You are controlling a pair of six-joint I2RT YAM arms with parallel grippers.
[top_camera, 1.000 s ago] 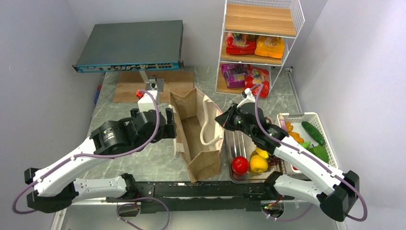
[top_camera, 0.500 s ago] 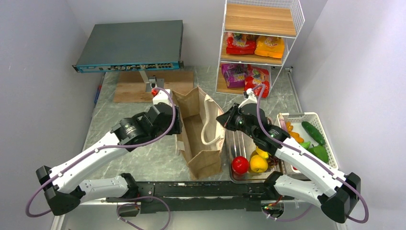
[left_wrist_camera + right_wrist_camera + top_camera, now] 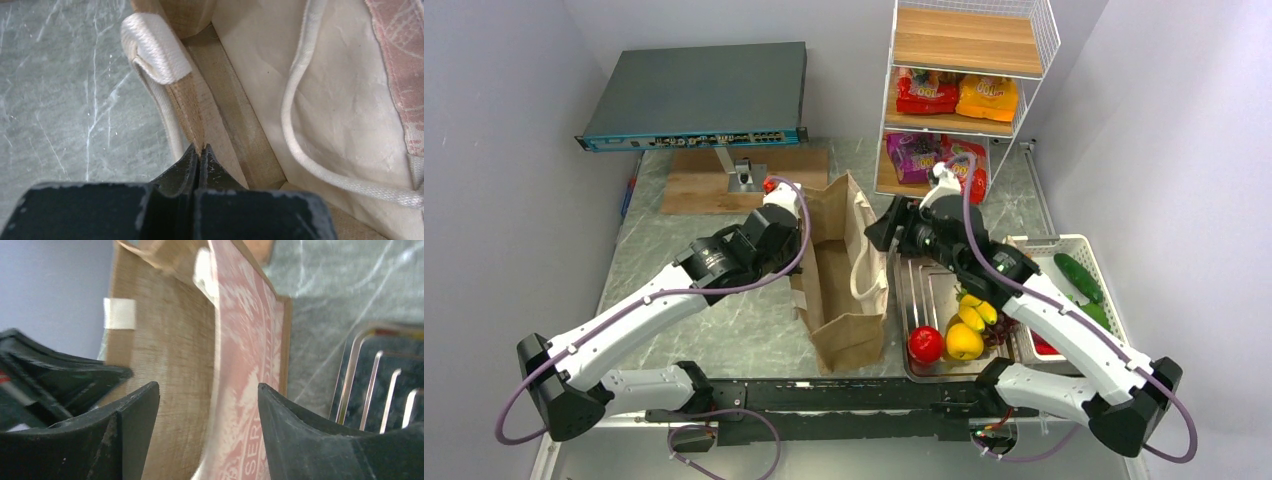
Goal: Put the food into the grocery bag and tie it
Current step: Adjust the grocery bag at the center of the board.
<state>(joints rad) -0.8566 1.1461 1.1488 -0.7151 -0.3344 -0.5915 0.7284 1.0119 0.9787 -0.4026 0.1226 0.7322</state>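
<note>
At the far left, a flat dark grey metal box [image 3: 694, 95] stands propped over a pale wooden board [image 3: 686, 185] on the green-grey marble table [image 3: 654, 250]. The left gripper [image 3: 200, 150] is closed tight, pinching the top edge of the left wall of the large brown kraft-paper grocery bag [image 3: 849, 335]. The bag stands upright and open at the middle of the table, and a cream-white rope handle [image 3: 300, 100] hangs inside it. On the bag's right side, the right gripper [image 3: 207, 400] has its jaws wide apart, with the bag's right wall standing between the two fingers; whether it touches them cannot be told.

Behind, a white wire shelf rack [image 3: 1034, 60] holds a glossy red snack packet [image 3: 927, 92] and an orange snack packet [image 3: 987, 97]. Just right of the bag, a shiny metal tray [image 3: 924, 290] carries a red apple [image 3: 926, 344], a yellow-orange fruit [image 3: 964, 342] and dark purple grapes [image 3: 996, 336]. Farthest right, a white plastic basket [image 3: 1052, 243] holds a green cucumber [image 3: 1079, 277].
</note>
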